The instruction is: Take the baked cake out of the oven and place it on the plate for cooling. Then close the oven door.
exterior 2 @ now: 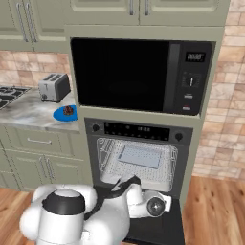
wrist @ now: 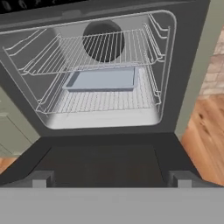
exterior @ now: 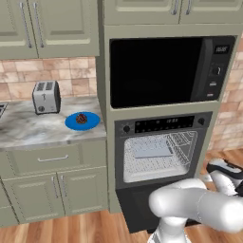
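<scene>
Looking pretty far along tbh. Baked cake (exterior: 81,118) already sitting on plate (exterior: 82,121), on counter (exterior: 33,130) at 9 o'clock from oven (exterior: 161,154). Only door left. Oven door (wrist: 103,164) hanging dropped open, flat out at 6 o'clock under cavity. Gripper (wrist: 111,179) low over door, fingers spread wide, holding nothing. Inside: wire racks (wrist: 98,52) and grey baking tray (wrist: 103,79), no cake there. Toaster (exterior: 46,97) at 10 o'clock of plate, microwave (exterior: 166,71) at 12 above oven. Nothing really blocking door swing, I'd guess, except arm itself.

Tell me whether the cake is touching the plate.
Touching. The left base view shows the baked cake resting on the middle of the plate on the counter.
</scene>
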You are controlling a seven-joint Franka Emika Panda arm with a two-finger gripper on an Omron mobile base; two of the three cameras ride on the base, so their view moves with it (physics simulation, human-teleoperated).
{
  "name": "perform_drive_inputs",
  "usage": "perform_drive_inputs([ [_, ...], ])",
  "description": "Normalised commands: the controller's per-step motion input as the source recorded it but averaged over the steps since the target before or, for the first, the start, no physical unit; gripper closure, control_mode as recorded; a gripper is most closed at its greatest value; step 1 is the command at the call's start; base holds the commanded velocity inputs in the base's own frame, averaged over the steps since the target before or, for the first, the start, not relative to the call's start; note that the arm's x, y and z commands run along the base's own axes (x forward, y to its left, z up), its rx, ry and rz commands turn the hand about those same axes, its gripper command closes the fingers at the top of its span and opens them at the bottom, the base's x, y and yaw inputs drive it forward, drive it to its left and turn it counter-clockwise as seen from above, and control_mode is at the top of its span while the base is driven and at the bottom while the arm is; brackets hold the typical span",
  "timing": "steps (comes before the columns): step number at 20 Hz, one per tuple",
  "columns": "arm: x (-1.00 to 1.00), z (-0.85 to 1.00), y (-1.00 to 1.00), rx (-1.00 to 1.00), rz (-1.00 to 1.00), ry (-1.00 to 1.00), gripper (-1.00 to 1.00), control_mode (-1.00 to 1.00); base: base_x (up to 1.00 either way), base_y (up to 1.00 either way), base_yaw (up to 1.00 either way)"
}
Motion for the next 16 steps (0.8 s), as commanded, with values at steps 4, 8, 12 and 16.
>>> perform_drive_inputs([
  [4, -0.76, 0.31, -0.33, 0.05, 0.00, 0.02, -1.00, -1.00, 0.00, 0.00, 0.00],
  [8, -0.72, 0.28, -0.20, 0.03, 0.00, 0.04, -1.00, -1.00, 0.00, 0.00, 0.00],
  [12, -0.61, 0.39, -0.14, 0.04, 0.00, 0.05, -1.00, -1.00, 0.00, 0.00, 0.00],
  [16, -0.54, 0.42, -0.11, 0.04, 0.00, 0.05, -1.00, -1.00, 0.00, 0.00, 0.00],
])
